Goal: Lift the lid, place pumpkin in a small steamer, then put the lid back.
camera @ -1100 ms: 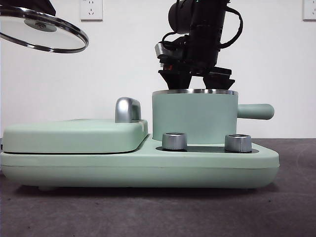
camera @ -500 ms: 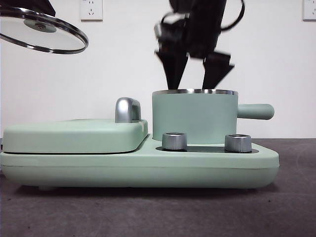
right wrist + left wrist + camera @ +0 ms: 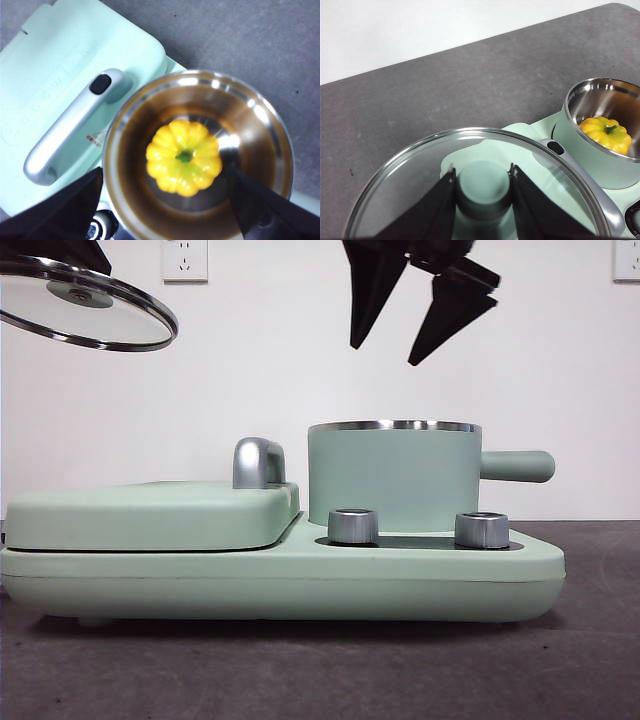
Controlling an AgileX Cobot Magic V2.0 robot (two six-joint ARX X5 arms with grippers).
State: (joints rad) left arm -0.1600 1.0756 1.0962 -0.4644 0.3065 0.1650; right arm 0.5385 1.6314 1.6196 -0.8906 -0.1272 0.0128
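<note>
Nearest the front camera, the dark grey tabletop (image 3: 300,670) carried the wide mint-green appliance base (image 3: 280,580), with two silver knobs (image 3: 353,526) on its front ledge. On the base's left half lay the flat hinged cover (image 3: 150,515) with its chrome handle (image 3: 258,462); on the right half stood the small steamer (image 3: 392,478), upright and uncovered, its straight side handle (image 3: 518,466) pointing right. The pumpkin (image 3: 184,157) sat on the floor of the steamer's steel interior, stem up and roughly centred, touched by neither gripper; it was hidden behind the pot wall in the front view. Directly above the steamer, well clear of its rim, hung the right gripper (image 3: 392,340), its jaws apart and empty, one on either side of the pot opening as seen from its wrist camera. High at the upper left, above the hinged cover, the left gripper (image 3: 483,187) held the lid (image 3: 85,302) aloft and slightly tilted, its jaws clamped on the small mint-green knob (image 3: 483,186). Beyond stood a white wall with an electrical socket (image 3: 185,258).
</note>
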